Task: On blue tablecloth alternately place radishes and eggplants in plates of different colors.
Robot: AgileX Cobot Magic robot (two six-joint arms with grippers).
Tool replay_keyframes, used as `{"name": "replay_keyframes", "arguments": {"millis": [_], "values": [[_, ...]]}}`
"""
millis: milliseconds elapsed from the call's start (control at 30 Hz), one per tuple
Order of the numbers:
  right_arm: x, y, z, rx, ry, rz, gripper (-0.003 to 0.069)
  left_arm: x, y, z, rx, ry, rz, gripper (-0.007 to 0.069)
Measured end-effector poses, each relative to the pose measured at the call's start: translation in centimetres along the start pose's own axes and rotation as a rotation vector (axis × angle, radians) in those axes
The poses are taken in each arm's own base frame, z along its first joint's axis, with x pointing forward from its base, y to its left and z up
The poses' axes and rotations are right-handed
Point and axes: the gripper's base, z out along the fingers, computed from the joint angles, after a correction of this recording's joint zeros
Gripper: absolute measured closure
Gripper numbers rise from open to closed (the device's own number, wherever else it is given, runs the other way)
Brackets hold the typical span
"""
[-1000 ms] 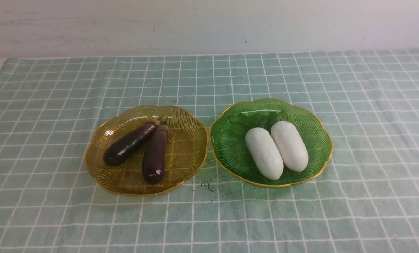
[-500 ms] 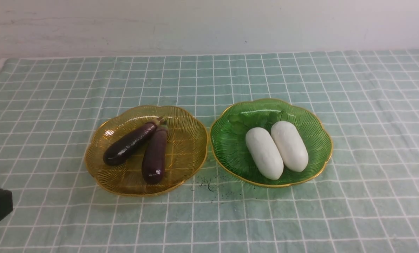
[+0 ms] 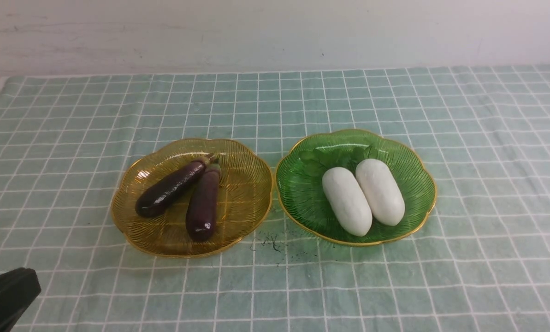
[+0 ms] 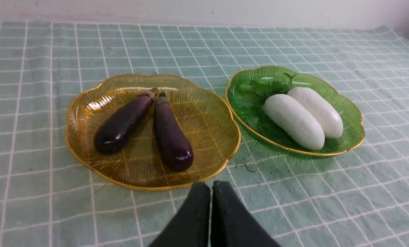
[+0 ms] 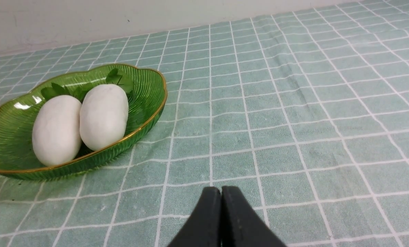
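Two dark purple eggplants [image 3: 171,188] [image 3: 204,204] lie side by side in the amber plate [image 3: 247,159] at centre left of the blue tablecloth [image 3: 275,286]. Two white radishes [image 3: 346,200] [image 3: 380,191] lie together in the green plate [image 3: 302,193] just to its right, their leaves pointing away from me. My left gripper [image 4: 211,187] is shut and empty, hovering high, well away from the amber plate; its dark tip [image 3: 7,295] shows at the lower left corner of the front view. My right gripper [image 5: 221,191] is shut and empty over bare cloth, to the right of the green plate [image 5: 146,113].
A pale wall [image 3: 275,32] runs along the cloth's far edge. Dark specks and a small thread [image 3: 272,242] mark the cloth between the two plates near the front. Wrinkled cloth [image 3: 496,161] spreads to the right of the green plate.
The left gripper's dark tip has gone from the upper left edge of the front view down to its lower left corner. Plates, eggplants and radishes have not moved.
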Motion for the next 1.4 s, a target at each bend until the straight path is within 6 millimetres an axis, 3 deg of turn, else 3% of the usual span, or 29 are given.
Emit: {"name": "replay_keyframes", "arguments": {"millis": [300, 467, 600, 833, 1100, 1400], "values": [[0.0, 0.0, 0.0, 0.000, 0.000, 0.000, 0.0673, 0.1, 0.1, 0.1, -0.008, -0.003, 0.005, 0.0632], [0.0, 0.0, 0.0, 0.000, 0.000, 0.000, 0.0673, 1.6, 0.8, 0.4, -0.042, -0.114, 0.011, 0.0632], [0.0, 0.0, 0.0, 0.000, 0.000, 0.001, 0.0673, 5.1, 2.0, 0.6, -0.101, -0.237, 0.048, 0.0632], [0.0, 0.0, 0.0, 0.000, 0.000, 0.001, 0.0673, 10.8, 4.0, 3.1, -0.200, -0.145, 0.054, 0.0632], [0.0, 0.0, 0.0, 0.000, 0.000, 0.001, 0.0673, 11.1, 5.0, 3.0, -0.339, -0.139, 0.014, 0.0632], [0.0, 0.0, 0.0, 0.000, 0.000, 0.001, 0.0673, 11.8, 5.0, 3.0, -0.340, -0.055, 0.009, 0.0632]]}}
